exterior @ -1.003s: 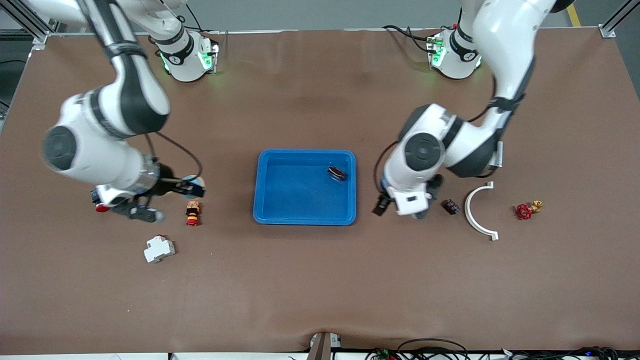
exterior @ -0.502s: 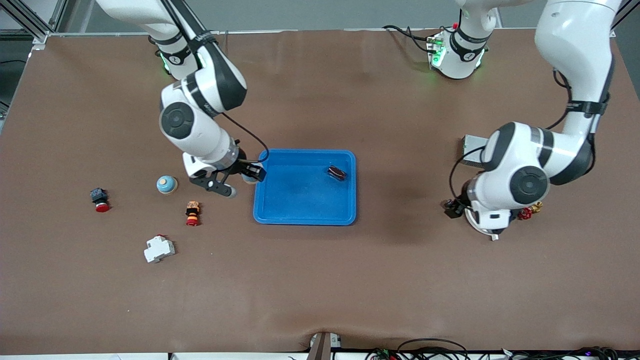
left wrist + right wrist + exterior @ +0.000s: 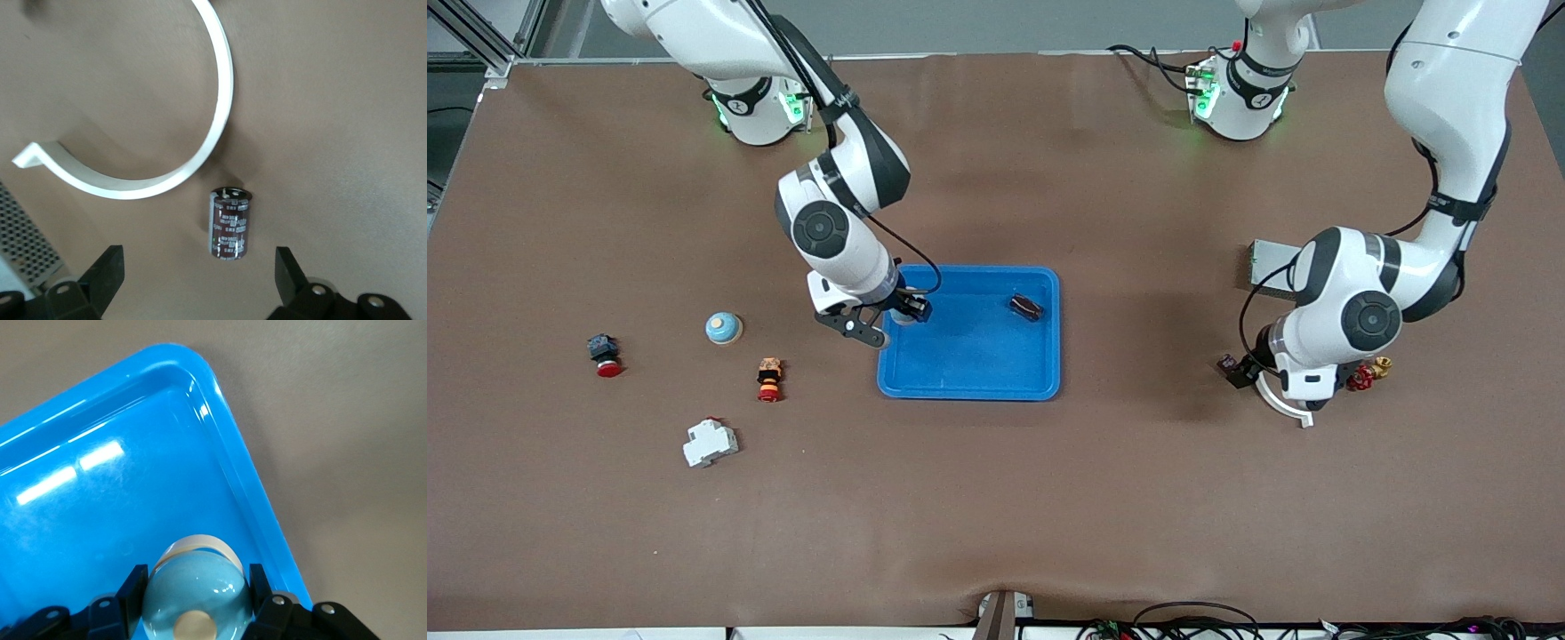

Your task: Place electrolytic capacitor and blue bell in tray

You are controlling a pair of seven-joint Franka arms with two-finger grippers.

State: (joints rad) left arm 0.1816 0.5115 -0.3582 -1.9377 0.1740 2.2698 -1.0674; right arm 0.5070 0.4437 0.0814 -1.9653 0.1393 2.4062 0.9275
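The bright-blue tray (image 3: 969, 378) lies mid-table, with one dark capacitor (image 3: 1026, 308) in it. My right gripper (image 3: 904, 312) is over the tray's corner toward the right arm's end. It is shut on a light-blue bell (image 3: 197, 593), with the tray rim (image 3: 267, 520) beneath. A second light-blue bell (image 3: 723, 328) stands on the table. My left gripper (image 3: 1238, 371) is open, low over a dark electrolytic capacitor (image 3: 229, 223) that lies on the table between its fingers (image 3: 107, 273). This capacitor also shows in the front view (image 3: 1228, 363).
A white curved piece (image 3: 207, 127) lies beside the capacitor, with a grey perforated box (image 3: 1267, 263) and a red valve (image 3: 1360, 377) nearby. Toward the right arm's end are a red-black button (image 3: 603, 354), an orange-red button (image 3: 769, 378) and a white breaker (image 3: 710, 442).
My right gripper has moved from among the small parts to over the tray's corner. My left gripper has moved from beside the tray to over the capacitor by the white curved piece.
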